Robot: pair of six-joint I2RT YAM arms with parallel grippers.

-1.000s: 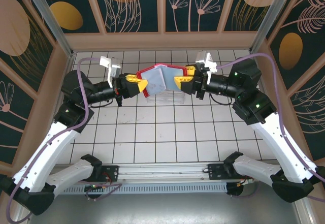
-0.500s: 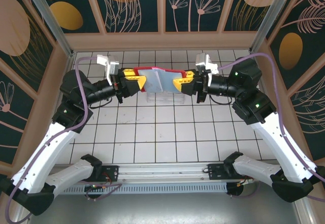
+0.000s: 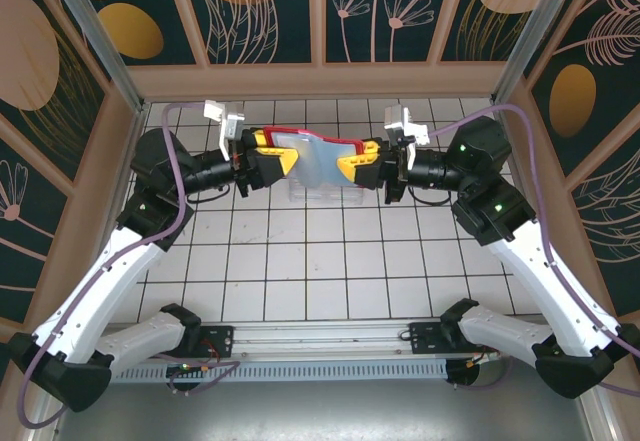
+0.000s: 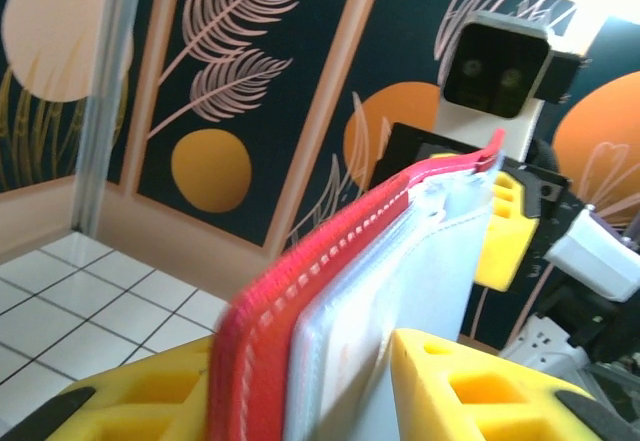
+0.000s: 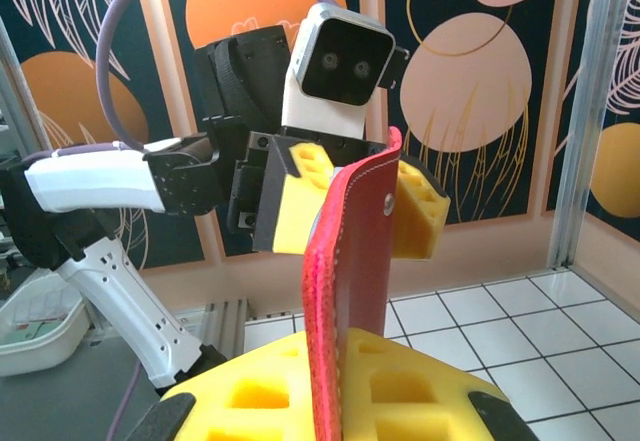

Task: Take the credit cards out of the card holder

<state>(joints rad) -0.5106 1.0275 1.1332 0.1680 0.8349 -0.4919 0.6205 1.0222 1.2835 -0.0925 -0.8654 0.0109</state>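
Red card holder (image 3: 315, 164): spread open, grey pockets facing up, suspended between both arms above clear tray (image 3: 325, 195) on far part of table (image 3: 320, 261). Right gripper (image 3: 357, 164): jaws clenched on holder's right flap, red outer face toward right wrist camera. Left gripper (image 3: 272, 158): left flap lies between yellow jaws; clamped or loose cannot be told.

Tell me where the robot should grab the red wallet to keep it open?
By its thin end flaps, coming in from each side. The card holder is spread open in the air, so each flap slips edge-on between two fingers. The right gripper pinches the right flap this way; the left gripper sits around the left flap.
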